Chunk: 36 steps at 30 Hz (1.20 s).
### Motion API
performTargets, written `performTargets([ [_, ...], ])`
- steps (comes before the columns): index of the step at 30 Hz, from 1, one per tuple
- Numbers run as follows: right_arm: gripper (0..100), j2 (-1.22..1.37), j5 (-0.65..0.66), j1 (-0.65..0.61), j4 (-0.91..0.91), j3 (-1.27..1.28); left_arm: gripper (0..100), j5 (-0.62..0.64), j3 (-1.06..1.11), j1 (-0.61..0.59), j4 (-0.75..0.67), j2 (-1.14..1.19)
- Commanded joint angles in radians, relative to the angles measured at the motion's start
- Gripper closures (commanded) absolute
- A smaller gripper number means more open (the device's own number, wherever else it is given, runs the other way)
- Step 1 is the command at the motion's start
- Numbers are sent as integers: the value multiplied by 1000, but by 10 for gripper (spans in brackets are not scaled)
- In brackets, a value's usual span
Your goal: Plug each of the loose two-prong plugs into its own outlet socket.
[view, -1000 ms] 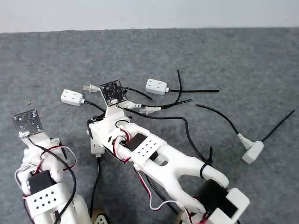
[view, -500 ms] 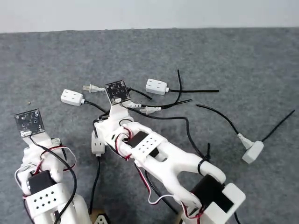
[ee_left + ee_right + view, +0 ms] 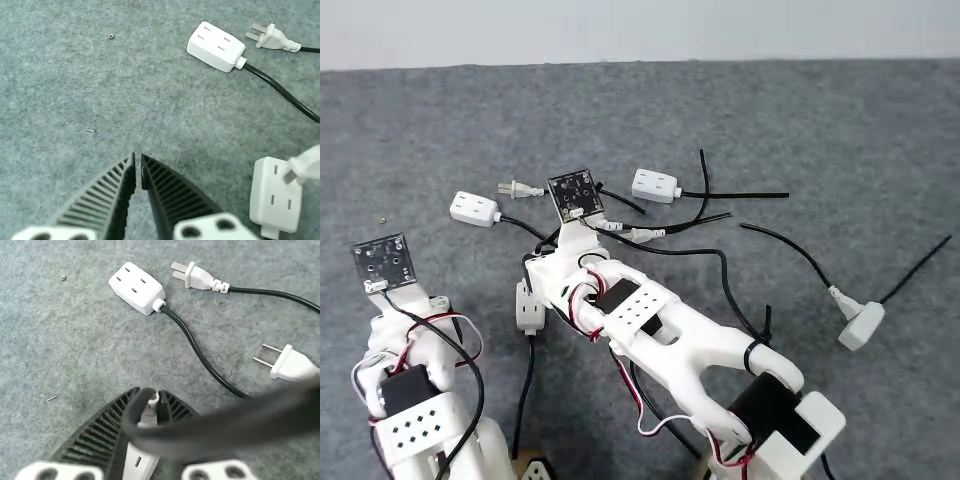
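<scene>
Plug between the right jaws

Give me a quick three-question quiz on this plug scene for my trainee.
1. True or false: the left hand grips a plug.
2. The right hand holds: A) a white plastic plug on a black cord; B) a white outlet block; C) nothing.
3. Fill in: the white plastic outlet block on the grey carpet has a ___ cord.
Key: 1 false; 2 A; 3 black.
</scene>
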Motion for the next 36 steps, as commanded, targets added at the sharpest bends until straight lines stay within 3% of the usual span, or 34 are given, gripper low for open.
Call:
performTargets([
  [1, 991, -5, -11, -7, -22, -68, 988, -9, -47, -2, -23, 3],
  [24, 991, 87, -12, -2, -2, -158, 987, -11, -47, 0, -23, 3],
  [31, 991, -102, -8, 48, 455, -180, 987, -11, -47, 12, -18, 6],
  [36, 991, -133, 44, 53, 529, -114, 987, -11, -39, 51, -3, 8],
])
